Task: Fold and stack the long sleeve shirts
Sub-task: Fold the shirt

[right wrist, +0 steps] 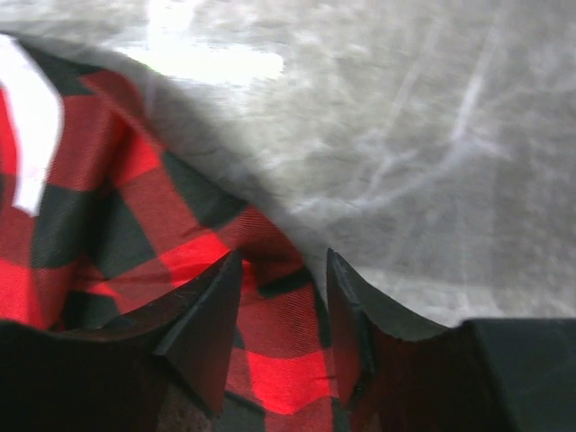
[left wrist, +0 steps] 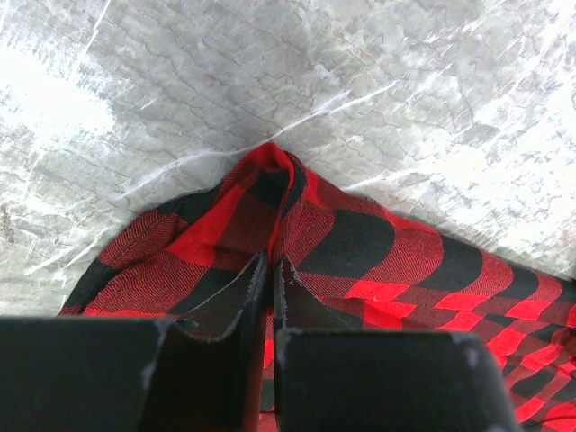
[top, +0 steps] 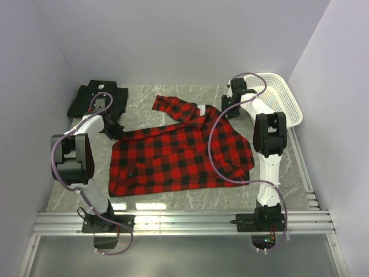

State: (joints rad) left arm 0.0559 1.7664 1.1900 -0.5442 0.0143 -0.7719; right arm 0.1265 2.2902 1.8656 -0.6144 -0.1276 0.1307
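From above we see a white mesh basket at the far right of the table and the black shirt folded far left. The plaid shirt lies spread between them, with the left gripper and right gripper at its far edge. Left wrist: fingers clenched on a raised plaid fold. Right wrist: fingers parted—plaid between them (a white patch nearby), not pinched.

**Basket in the corner of a marble-look table**

A white plastic mesh basket stood at the far right corner of the table, close to the pale right wall. The table top was grey, marble-patterned and glossy. Silver metal rails ran along its near edge.
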